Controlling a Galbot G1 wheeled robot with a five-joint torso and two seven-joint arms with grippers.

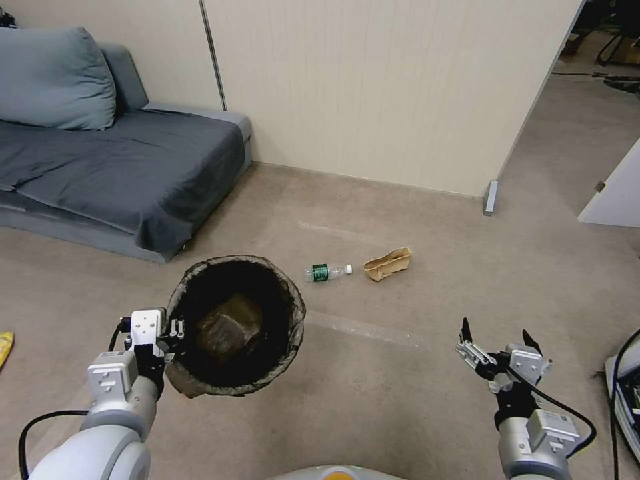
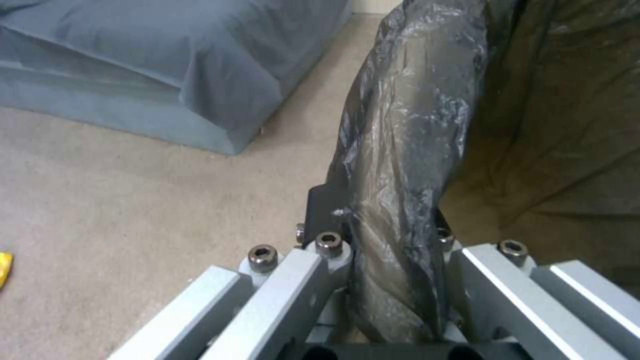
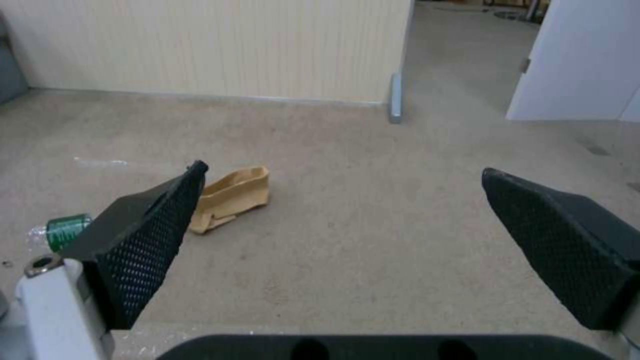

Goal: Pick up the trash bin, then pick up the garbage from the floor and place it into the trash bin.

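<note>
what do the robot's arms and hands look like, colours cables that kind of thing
Both arms are silver-grey, rounded, with black cables looping alongside. The left hand has a white block, grey metal links and hex bolts. The right hand has grey linkages and pointed black fingers with dimpled pads.

Silver-grey jointed arms, looped black cables, white wrist blocks, hex screws; black dimpled fingertips [image 3: 143, 250] on right gripper [image 1: 495, 341].

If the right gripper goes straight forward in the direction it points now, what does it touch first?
Probably bare floor. The right gripper is open, and carpet fills the gap between its fingers. The brown paper bag lies just off that line, beside one finger, and the green bottle further aside. Depth is unclear.
</note>
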